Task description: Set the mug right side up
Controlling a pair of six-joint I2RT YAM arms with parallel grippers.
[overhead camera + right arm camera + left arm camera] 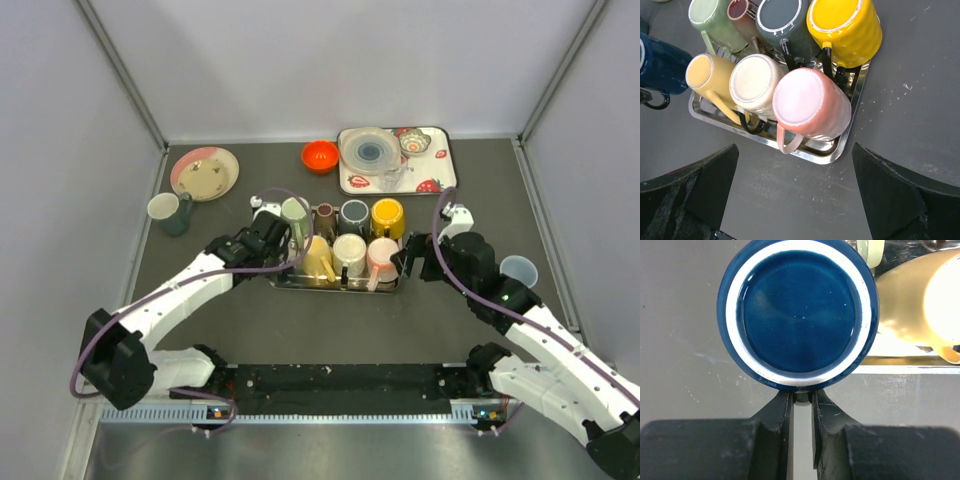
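My left gripper [802, 396] is shut on the handle of a dark blue mug [797, 315]. The mug's white-ringed base faces the wrist camera, beside the left end of a metal tray [905, 369]. In the right wrist view the blue mug [660, 60] shows at the far left. In the top view my left gripper [283, 240] covers most of it. My right gripper [795, 161] is open and empty over the table, just in front of a pink mug [810, 105]. It shows in the top view [410, 258] at the tray's right end.
The metal tray [335, 285] holds several upside-down mugs, among them green [295, 212], grey [354, 215] and yellow [387, 217]. A pink plate [204, 172], a teal mug [170, 212], an orange bowl [320, 156], a strawberry tray [440, 180] and a clear cup [517, 270] stand around.
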